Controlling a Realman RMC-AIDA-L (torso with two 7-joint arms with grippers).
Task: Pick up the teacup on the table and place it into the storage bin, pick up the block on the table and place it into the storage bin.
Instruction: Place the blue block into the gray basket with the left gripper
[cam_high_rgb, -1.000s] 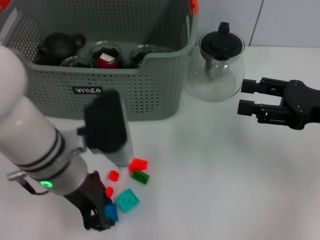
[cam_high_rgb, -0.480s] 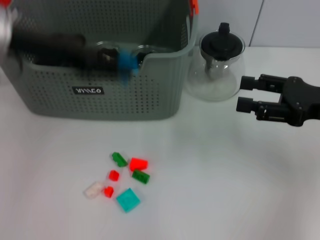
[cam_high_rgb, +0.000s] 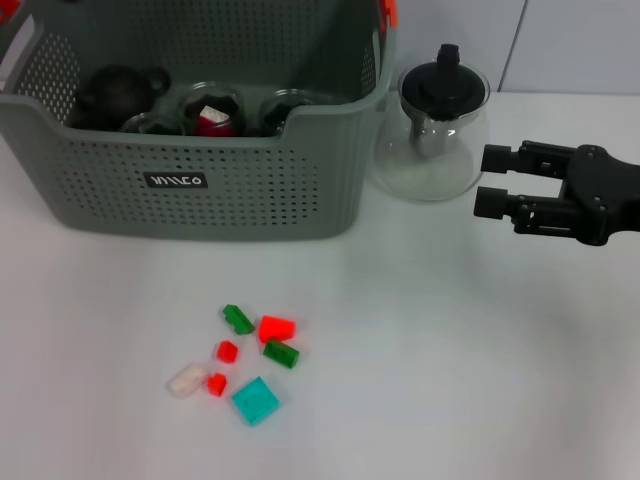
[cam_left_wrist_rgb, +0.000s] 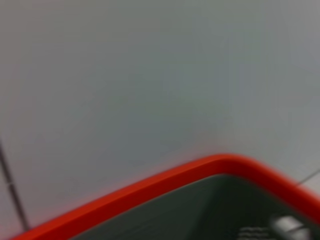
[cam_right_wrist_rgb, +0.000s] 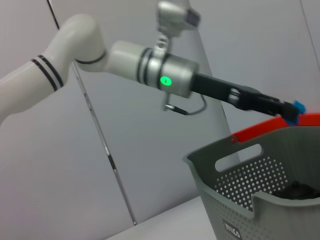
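Across the upper left of the head view the storage bin (cam_high_rgb: 200, 130) is sitting on the table (cam_high_rgb: 450, 380), and several things are already lying inside it: a dark teapot (cam_high_rgb: 115, 92) at the far left, then dark cup-like pieces (cam_high_rgb: 210, 108), one with something red and white in it. Whether any of them is the teacup of the task I cannot tell for certain, though no loose teacup is showing on the table, so that half looks done.

The left gripper (cam_right_wrist_rgb: 289, 111) is not showing in the head view; the right wrist view is catching it in the upper right of its frame, hanging above the bin's red-edged rim (cam_right_wrist_rgb: 270, 127), with its jaws pinching a small blue block (cam_right_wrist_rgb: 298, 106). That block is not yet released, so the current delivery seems nearly finished.

In the lower middle of the head view more blocks are waiting on the table: a white one (cam_high_rgb: 186, 379), small red ones (cam_high_rgb: 227, 350), green ones (cam_high_rgb: 238, 318), a larger red one (cam_high_rgb: 277, 328) and a teal tile (cam_high_rgb: 256, 400). Much block-carrying may remain.

Right of the bin stands a glass teapot (cam_high_rgb: 432, 125). At the right edge the right gripper (cam_high_rgb: 491, 179) is hovering idle near the teapot, jaws parted and holding nothing.
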